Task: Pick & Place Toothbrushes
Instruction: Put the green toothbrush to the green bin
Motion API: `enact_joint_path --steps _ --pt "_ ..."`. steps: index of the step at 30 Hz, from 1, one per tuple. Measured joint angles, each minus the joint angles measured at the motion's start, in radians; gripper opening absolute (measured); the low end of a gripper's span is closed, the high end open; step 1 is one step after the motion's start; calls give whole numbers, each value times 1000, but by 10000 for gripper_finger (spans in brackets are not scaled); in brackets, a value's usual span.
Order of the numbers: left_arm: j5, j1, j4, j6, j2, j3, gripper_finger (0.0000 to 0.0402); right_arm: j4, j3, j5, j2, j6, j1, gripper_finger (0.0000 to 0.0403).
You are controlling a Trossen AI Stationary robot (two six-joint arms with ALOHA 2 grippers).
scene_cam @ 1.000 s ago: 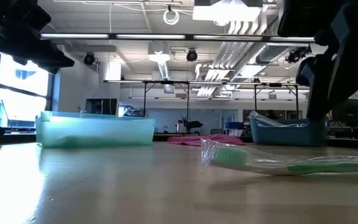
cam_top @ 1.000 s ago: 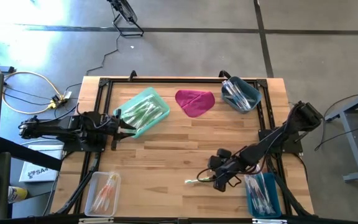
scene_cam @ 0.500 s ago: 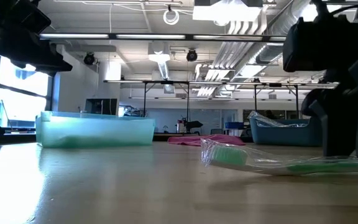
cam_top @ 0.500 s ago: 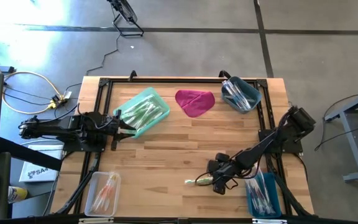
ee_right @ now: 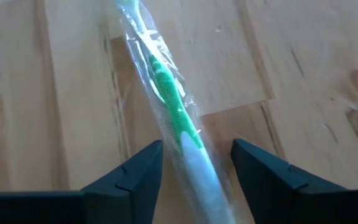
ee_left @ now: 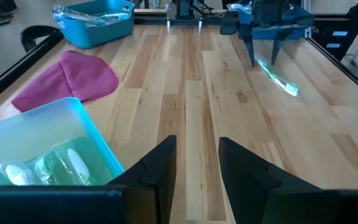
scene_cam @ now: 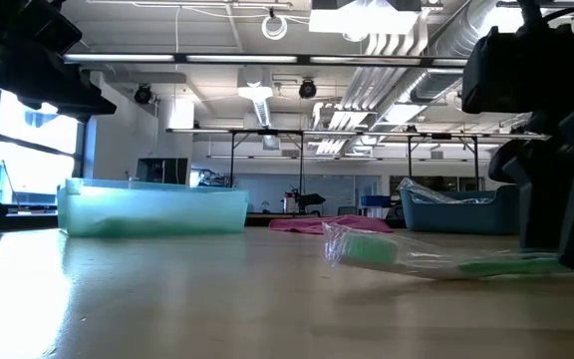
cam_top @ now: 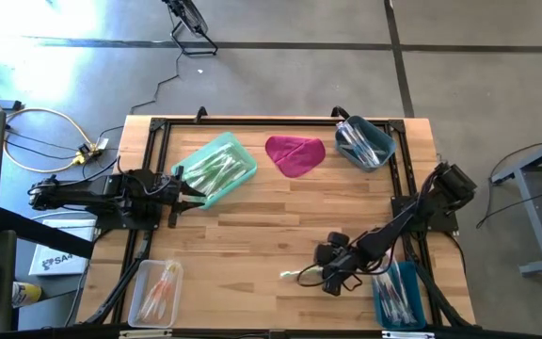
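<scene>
Wood-plank table (cam_top: pixel 280 217), apparently workshop behind.

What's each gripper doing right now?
Left gripper: open, empty, beside the teal bin.
Right gripper: open, fingers straddling the wrapped green toothbrush.

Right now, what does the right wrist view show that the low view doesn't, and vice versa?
Only the right wrist view: the right claw open, its fingers either side of the wrapped green toothbrush lying on the wood. Only the low view: the teal bin, magenta cloth, blue bin. Both: that toothbrush and the table.
</scene>
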Motion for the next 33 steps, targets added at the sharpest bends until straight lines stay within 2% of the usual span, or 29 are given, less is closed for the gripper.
enact_joint_path --steps 9,20,29,33 --pt "0 0 0 0 0 0 116 0 -3 98 2 -55 -4 113" --pt "-1 0 0 0 0 0 116 10 -5 102 2 -57 -6 54" --pt "0 0 0 0 0 0 116 58 -7 88 -13 -57 -6 43" --pt "0 0 0 0 0 0 116 56 -10 88 -43 -57 -8 25"
